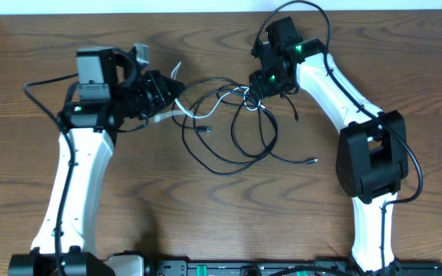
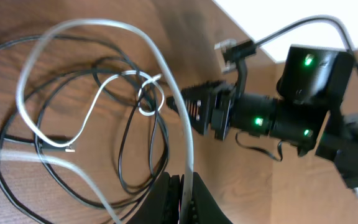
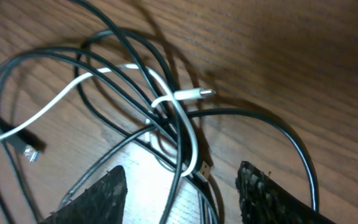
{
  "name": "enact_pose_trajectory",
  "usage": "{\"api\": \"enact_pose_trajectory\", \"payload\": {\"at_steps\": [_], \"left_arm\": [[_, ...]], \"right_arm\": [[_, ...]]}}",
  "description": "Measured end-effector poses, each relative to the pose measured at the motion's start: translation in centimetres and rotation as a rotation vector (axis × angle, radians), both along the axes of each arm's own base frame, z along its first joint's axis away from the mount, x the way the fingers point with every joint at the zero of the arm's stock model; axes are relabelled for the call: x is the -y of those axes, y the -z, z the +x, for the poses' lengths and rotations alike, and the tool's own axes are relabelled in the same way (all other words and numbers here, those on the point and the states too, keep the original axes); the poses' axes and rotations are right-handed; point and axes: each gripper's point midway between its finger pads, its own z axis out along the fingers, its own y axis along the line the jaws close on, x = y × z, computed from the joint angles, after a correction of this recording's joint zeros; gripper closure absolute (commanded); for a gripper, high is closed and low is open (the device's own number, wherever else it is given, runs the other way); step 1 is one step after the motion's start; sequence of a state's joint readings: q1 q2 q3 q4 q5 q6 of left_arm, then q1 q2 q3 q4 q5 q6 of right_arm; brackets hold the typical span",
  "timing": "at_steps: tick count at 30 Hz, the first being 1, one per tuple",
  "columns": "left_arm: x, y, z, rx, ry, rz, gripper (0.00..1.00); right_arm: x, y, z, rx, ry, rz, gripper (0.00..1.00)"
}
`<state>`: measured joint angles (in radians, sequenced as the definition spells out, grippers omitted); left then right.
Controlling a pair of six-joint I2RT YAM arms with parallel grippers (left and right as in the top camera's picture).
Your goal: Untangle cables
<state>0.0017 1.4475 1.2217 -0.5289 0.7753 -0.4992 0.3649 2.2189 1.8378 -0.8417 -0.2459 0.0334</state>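
Two right fingers (image 3: 266, 193) apart, cables (image 3: 182, 134) between them

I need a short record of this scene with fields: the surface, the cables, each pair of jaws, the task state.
surface: wooden table
black cables: several, looped and crossing in one tangle between the arms
white cable: wound around black strands in the tangle
left jaws: shut on the white cable
right jaws: open, straddling the tangle
task state: not yet untangled
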Motion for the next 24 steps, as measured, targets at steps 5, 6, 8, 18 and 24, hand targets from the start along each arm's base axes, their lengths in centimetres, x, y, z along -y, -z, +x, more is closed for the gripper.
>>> {"api": "enact_pose_trajectory", "payload": {"at_steps": [5, 6, 8, 18, 24], "left_arm": [[2.3, 2.3, -0.2, -0.051, 0.051, 0.047, 0.93], [2.7, 2.8, -0.3, -0.06, 0.06, 0.057, 0.93], [3.3, 3.6, -0.3, -0.076, 0.071, 0.072, 0.92], [2.8, 4.5, 0.1, -0.085, 0.039, 0.126, 0.93], [3.0, 4.8, 0.1, -0.082, 0.034, 0.157, 0.92]], "right_arm": [[-0.2, 1.2, 0.0, 0.01, -0.017, 0.024, 0.54], [-0.3, 1.4, 0.0, 0.013, -0.022, 0.028, 0.55], [-0.4, 1.9, 0.0, 0.02, -0.026, 0.035, 0.56], [-0.7, 3.7, 0.3, 0.063, -0.036, 0.075, 0.73], [-1.2, 3.4, 0.5, 0.072, -0.052, 0.109, 0.99]]}}
